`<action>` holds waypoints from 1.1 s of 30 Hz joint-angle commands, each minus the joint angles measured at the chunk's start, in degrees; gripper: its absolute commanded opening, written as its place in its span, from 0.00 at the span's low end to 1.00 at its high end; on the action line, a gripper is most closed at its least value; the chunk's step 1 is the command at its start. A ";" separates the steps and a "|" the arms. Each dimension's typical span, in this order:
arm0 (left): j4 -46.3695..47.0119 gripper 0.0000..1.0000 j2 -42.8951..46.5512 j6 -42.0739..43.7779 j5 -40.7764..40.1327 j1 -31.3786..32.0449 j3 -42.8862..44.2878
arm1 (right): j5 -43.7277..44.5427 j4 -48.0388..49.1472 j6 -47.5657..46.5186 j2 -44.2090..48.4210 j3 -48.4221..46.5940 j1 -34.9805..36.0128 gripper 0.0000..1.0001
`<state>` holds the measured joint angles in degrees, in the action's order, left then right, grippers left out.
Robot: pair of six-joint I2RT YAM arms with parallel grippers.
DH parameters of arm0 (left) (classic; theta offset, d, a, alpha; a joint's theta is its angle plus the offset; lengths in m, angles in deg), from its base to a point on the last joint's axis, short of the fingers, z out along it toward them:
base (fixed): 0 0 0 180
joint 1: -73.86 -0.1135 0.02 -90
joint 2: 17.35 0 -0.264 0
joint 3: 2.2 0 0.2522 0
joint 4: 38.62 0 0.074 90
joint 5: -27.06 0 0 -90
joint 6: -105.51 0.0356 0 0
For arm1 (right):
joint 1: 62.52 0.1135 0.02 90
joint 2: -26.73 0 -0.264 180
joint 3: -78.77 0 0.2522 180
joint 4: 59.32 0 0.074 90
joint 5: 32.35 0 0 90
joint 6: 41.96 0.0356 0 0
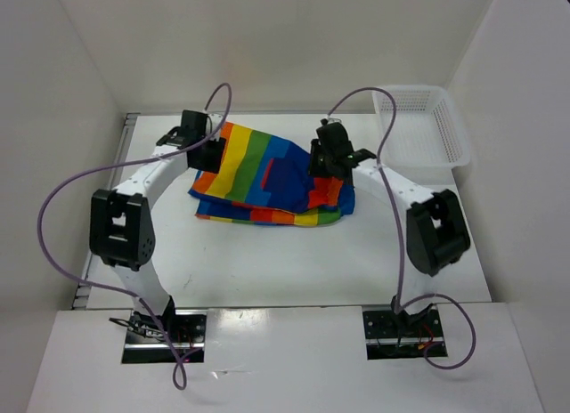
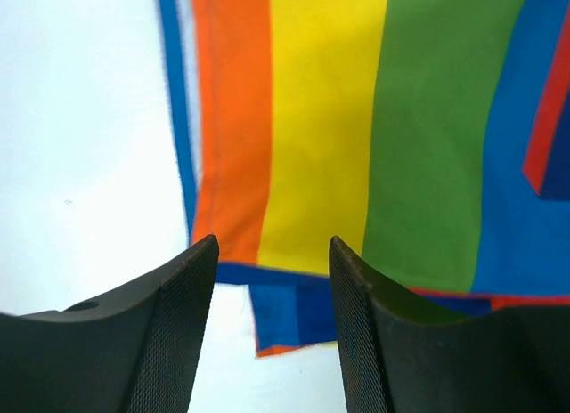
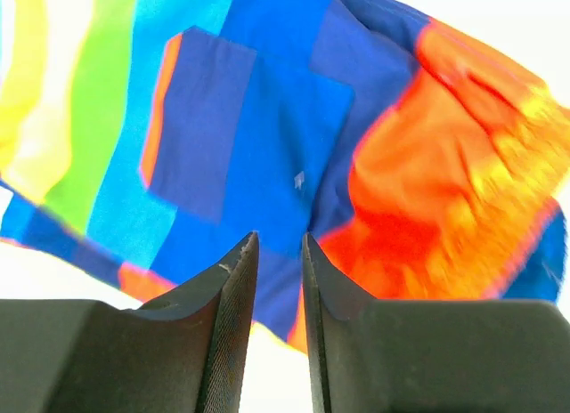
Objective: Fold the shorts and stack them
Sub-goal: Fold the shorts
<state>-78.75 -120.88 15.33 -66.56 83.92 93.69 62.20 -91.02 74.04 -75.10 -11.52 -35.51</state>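
The rainbow-striped shorts (image 1: 267,177) lie crumpled in the middle of the table, partly folded over, with dark blue areas at the centre. My left gripper (image 1: 207,153) is at their left edge. In the left wrist view it (image 2: 273,246) is open and empty above the hem of the shorts (image 2: 356,119). My right gripper (image 1: 326,164) is over the right side of the shorts. In the right wrist view it (image 3: 280,239) has its jaws a narrow gap apart with nothing between them, above the blue and red cloth (image 3: 267,137).
A white plastic mesh basket (image 1: 443,128) stands at the back right corner of the table. White walls enclose the table on the left, back and right. Bare white tabletop (image 1: 285,262) lies in front of the shorts.
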 commanded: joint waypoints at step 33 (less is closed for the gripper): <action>0.89 0.32 -11.08 0.19 14.42 -13.49 -4.70 | -9.57 5.27 15.49 11.31 21.96 -7.58 0.72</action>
<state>-77.35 -130.63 15.24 -53.86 70.57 89.12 53.68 -89.75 89.31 -61.08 12.17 -42.68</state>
